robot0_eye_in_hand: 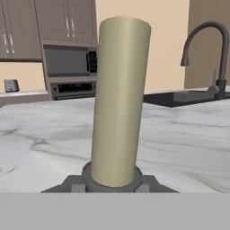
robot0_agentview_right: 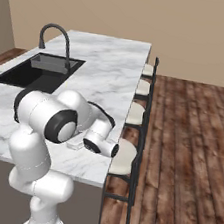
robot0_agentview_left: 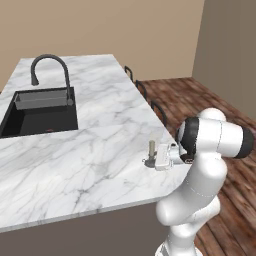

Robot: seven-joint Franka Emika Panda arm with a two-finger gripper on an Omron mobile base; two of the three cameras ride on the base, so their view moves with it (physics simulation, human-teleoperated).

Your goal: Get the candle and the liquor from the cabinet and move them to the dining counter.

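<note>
Candle (robot0_agentview_left: pixel 152 148), cream-yellow taper in grey metal holder, stands on the white marble dining counter (robot0_agentview_left: pixel 90 145) (near its edge), gripper (robot0_agentview_left: pixel 154 157) clamped round it; release next.

Materials and finishes on the island top

The surface (robot0_agentview_left: pixel 95 150) is white marble with grey veins, smooth with a soft sheen; the sink (robot0_agentview_left: pixel 40 117) set in it is matt black, the tap (robot0_agentview_left: pixel 50 70) dark, smooth metal. The candle (robot0_eye_in_hand: pixel 119 101) looks like matt cream wax in a dull grey metal holder (robot0_eye_in_hand: pixel 112 179). The floor (robot0_agentview_right: pixel 188 160) is brown wood planks; the stools (robot0_agentview_right: pixel 124 156) have cream cloth-like cushions.
</note>
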